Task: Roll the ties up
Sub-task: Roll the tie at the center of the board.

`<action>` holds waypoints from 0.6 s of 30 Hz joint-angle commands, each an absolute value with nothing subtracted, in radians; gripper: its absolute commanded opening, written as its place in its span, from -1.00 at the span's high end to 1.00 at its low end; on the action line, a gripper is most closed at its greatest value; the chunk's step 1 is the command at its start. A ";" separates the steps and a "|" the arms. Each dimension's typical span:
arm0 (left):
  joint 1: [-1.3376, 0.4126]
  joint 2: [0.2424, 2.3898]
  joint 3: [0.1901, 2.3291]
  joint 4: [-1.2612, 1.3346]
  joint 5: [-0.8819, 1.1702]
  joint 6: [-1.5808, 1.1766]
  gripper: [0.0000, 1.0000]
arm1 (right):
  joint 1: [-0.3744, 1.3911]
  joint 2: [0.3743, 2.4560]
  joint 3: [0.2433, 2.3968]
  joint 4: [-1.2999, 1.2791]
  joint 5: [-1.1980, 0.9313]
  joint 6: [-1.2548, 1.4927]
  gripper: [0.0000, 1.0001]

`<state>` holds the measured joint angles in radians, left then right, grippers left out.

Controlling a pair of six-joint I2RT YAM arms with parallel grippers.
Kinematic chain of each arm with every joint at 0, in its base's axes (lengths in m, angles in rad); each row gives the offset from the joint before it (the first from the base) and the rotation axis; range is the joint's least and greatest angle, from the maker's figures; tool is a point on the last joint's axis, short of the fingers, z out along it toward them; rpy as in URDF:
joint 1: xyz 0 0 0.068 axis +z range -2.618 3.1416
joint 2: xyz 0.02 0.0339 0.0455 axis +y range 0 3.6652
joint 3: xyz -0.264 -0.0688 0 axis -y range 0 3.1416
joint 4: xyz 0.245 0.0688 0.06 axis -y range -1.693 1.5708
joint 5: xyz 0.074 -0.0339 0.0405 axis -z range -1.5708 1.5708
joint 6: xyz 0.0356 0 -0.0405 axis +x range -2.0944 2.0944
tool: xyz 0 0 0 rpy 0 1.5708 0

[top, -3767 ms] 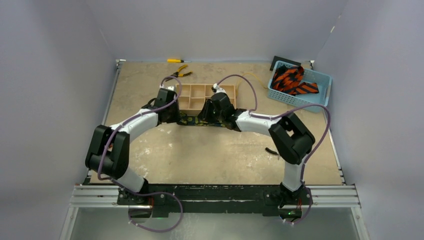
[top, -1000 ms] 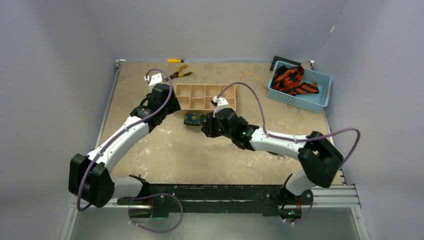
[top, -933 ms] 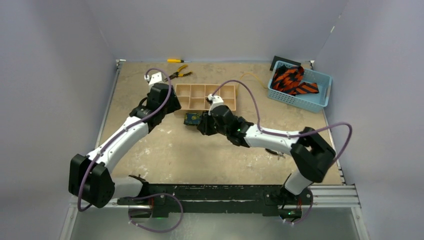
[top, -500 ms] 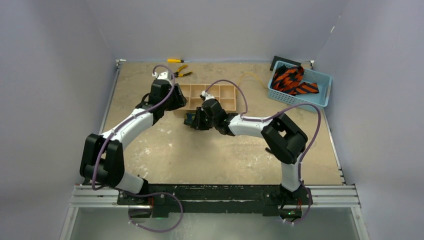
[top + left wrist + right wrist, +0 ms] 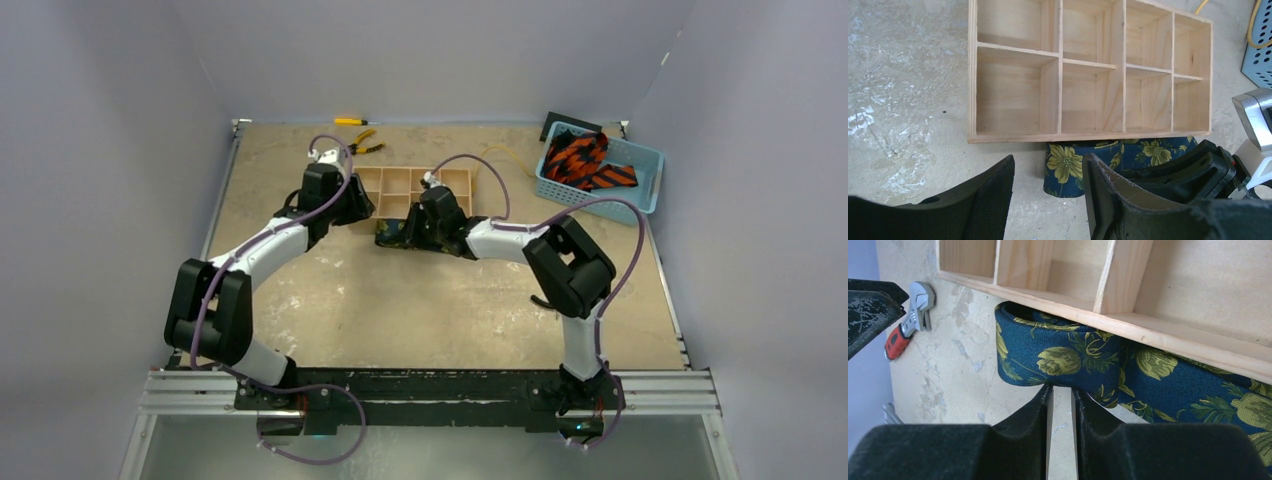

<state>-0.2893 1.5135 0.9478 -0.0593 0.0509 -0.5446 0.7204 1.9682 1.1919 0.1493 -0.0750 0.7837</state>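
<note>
Well, the left claw [image 5: 1048, 162] hangs with its fingers apart and empty, just short of the tray's [image 5: 998, 137] near wall, likely placed to steady the roll. One navy tie [image 5: 1068, 172], flowered in yellow, lies on the desk [image 5: 400, 300] pressed against that wall with one end curled over. The wall seems to serve as a backstop. The right claw [image 5: 1062, 390] meets the tie from the near side, its fingers almost together with a thin slit between them. Whether they pinch fabric I cannot tell. There is one tray with eight compartments, all bare. Far right, one blue basket [image 5: 650, 158] holds the orange ties [image 5: 578, 158], too tangled to count.
</note>
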 commanded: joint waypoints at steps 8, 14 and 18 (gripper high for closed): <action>-0.279 1.521 0.979 -0.015 0.080 -0.523 -0.01 | 0.738 1.852 1.159 0.178 0.004 0.653 0.48; -0.279 1.556 1.049 -0.028 0.084 -0.507 -0.01 | 0.819 1.767 1.092 0.173 0.154 0.586 0.46; -0.279 1.614 1.091 -0.016 0.116 -0.510 -0.01 | 0.867 1.772 1.063 0.202 0.194 0.556 0.50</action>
<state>-0.2878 1.5650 1.0260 -0.0601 0.0753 -0.5297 0.8215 1.7798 1.0946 0.1619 0.1001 0.6228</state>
